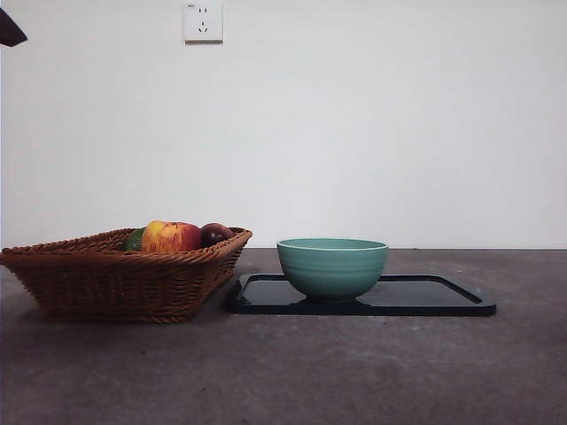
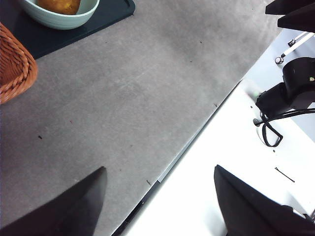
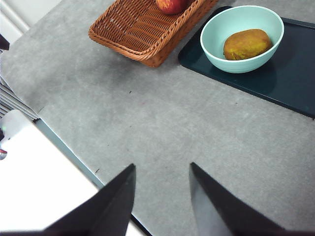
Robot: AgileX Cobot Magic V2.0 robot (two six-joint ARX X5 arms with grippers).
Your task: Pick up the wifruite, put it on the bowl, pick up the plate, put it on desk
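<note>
Kiwi fruit [image 3: 247, 44], brown and bumpy, lies inside the green bowl [image 1: 332, 266]. Both arms hang back over the near edge of the desk [image 1: 283, 372], far from the things. The left gripper [image 2: 160, 184] has its jaws wide apart and holds nothing. The right gripper [image 3: 162, 174] is parted too, with nothing in it. The desk is flat and grey, with a white wall [image 1: 372, 124] behind it. The bowl stands on a dark tray [image 1: 434, 297]. Just beside the tray sits a wicker basket [image 1: 124, 274] with an apple [image 1: 170, 236] and other fruit.
</note>
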